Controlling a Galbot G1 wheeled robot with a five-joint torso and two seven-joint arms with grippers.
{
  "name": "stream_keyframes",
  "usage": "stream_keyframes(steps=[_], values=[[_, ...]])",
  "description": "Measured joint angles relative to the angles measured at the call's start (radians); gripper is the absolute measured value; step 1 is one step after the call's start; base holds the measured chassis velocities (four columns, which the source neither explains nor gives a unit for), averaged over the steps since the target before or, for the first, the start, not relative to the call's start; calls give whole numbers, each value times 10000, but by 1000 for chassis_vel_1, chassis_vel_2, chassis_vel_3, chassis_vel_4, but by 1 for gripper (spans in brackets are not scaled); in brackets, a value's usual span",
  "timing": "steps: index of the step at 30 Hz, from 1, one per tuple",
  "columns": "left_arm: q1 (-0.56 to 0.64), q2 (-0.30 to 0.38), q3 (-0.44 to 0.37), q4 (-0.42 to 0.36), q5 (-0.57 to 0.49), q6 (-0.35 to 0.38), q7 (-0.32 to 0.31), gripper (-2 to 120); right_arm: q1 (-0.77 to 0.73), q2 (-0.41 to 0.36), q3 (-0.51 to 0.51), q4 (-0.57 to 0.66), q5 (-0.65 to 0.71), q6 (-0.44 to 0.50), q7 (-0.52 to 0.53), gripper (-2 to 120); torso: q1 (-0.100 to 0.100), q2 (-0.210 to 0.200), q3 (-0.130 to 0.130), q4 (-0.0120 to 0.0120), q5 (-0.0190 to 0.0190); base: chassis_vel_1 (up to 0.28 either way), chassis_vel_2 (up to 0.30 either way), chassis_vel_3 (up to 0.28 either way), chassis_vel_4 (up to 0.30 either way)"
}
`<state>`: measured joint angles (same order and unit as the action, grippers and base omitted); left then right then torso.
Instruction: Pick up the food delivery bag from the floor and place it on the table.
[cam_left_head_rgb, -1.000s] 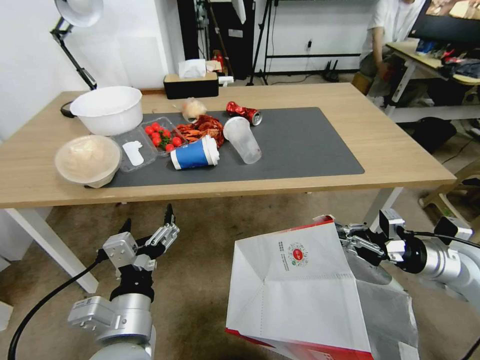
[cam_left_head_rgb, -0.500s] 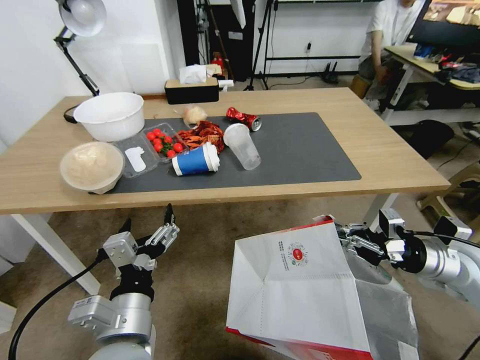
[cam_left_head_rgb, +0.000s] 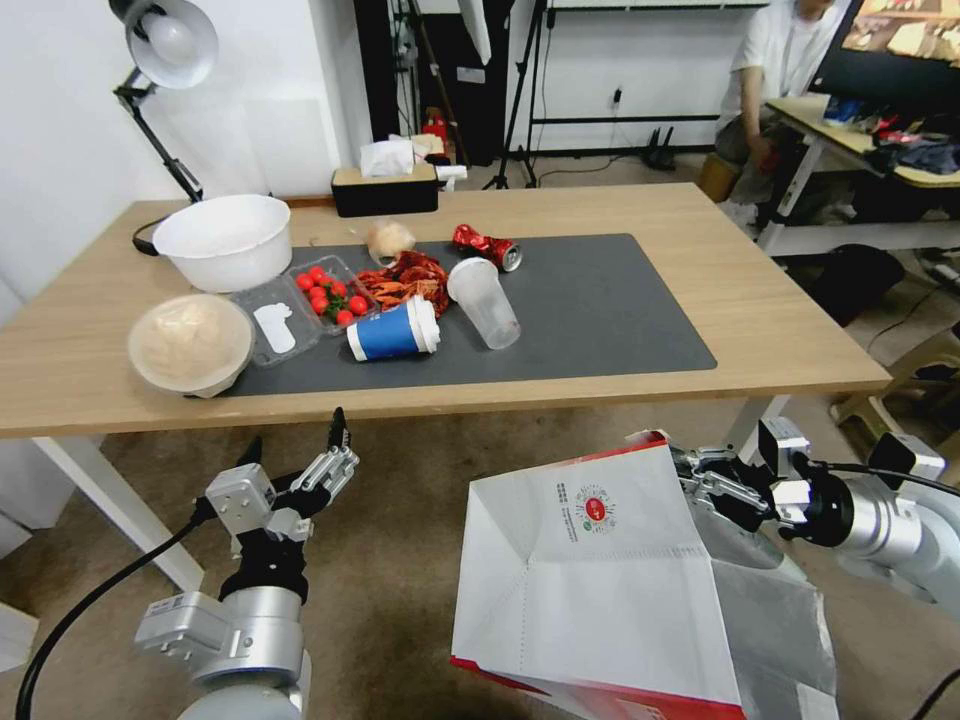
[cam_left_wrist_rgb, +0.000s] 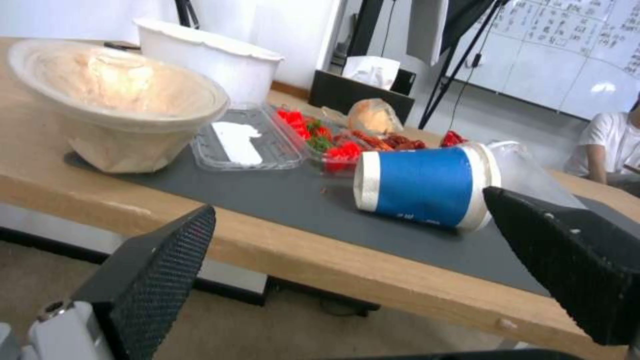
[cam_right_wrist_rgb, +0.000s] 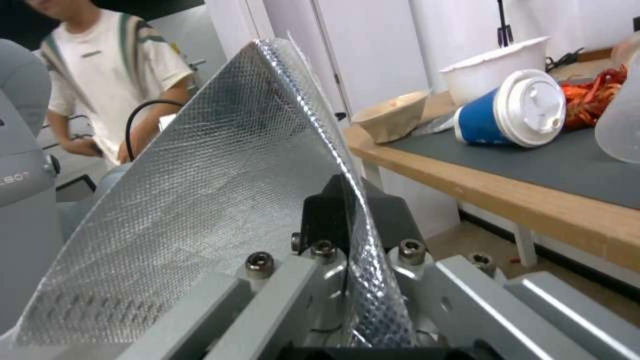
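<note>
Right gripper (cam_left_head_rgb: 690, 470) clamps food delivery bag (cam_left_head_rgb: 600, 580) rim below table (cam_left_head_rgb: 780, 300)

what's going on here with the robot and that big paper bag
The robot is carrying a food delivery bag. Its right end effector is shut on the bag's upper edge, pinching the foil-lined wall, and holds the bag in front of the table, below the level of the tabletop. The left end effector hangs open and empty near the table's front edge. The table's mat already holds a blue cup, bowls and other food litter.
</note>
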<state>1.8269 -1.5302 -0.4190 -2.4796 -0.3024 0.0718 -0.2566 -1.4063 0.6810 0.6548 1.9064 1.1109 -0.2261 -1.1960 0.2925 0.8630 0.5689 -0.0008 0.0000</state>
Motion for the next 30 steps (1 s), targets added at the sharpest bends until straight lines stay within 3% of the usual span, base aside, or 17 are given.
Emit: stream_keyframes(steps=[30], values=[[60, -21, -1, -44, 9, -23, 93, 100, -3, -5, 20, 35, 49, 36, 52, 0, 593, 1374, 780, 0, 0, 0, 0, 0, 0]])
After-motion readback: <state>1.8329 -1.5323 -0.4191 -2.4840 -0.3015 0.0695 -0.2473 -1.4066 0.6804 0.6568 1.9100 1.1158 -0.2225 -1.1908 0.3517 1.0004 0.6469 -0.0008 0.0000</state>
